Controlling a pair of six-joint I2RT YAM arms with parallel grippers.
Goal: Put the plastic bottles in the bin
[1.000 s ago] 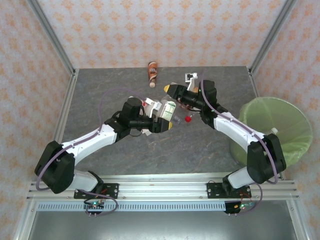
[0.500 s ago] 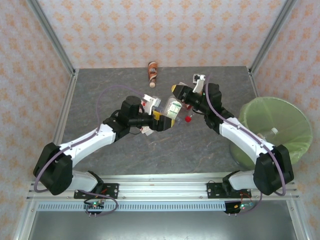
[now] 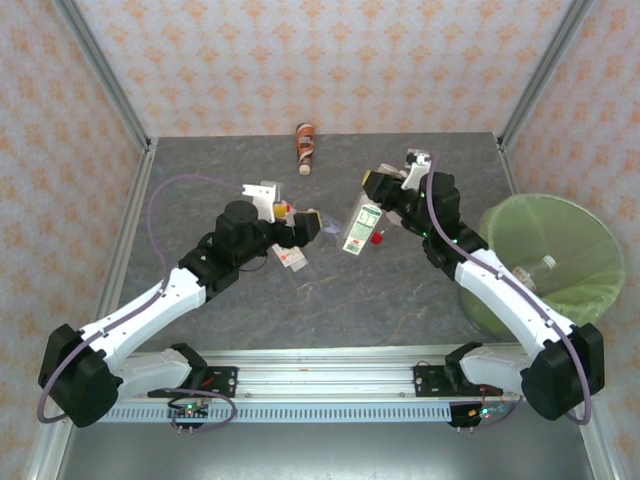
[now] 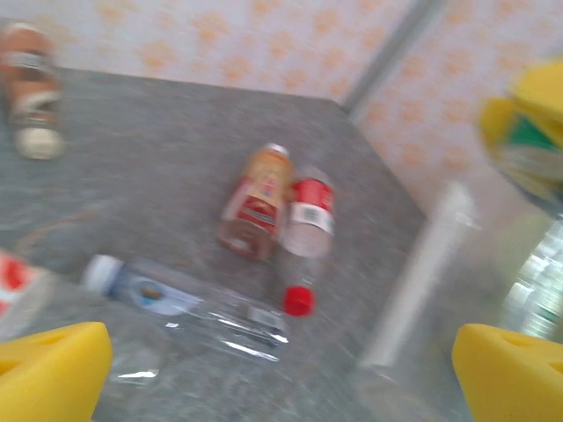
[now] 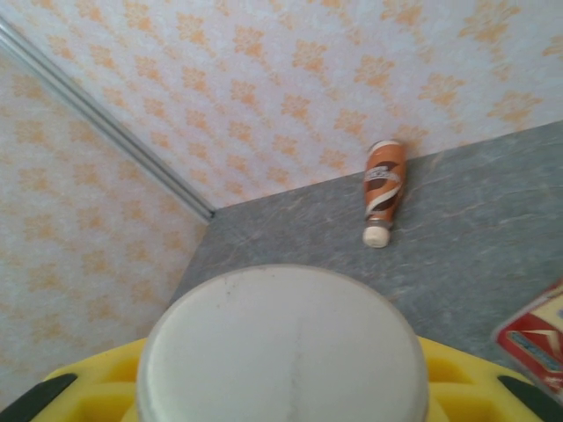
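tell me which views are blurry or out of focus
left wrist: motion-smeared all over, the red-capped bottle and yellow fingertips soft; right wrist: the white end of the held bottle, near the lens, is soft, the brown bottle clearer; top external: sharp, evenly lit.

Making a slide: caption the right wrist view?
Yellow fingers grip a white-ended bottle; a brown-orange bottle lies by the wall.

Grey veined desk (image 3: 400,290); pale walls (image 3: 300,60) printed with orange flowers; light-green bin (image 3: 565,225); brown-orange bottle (image 3: 305,146) swirled white; green-and-white labelled bottle (image 3: 362,226).
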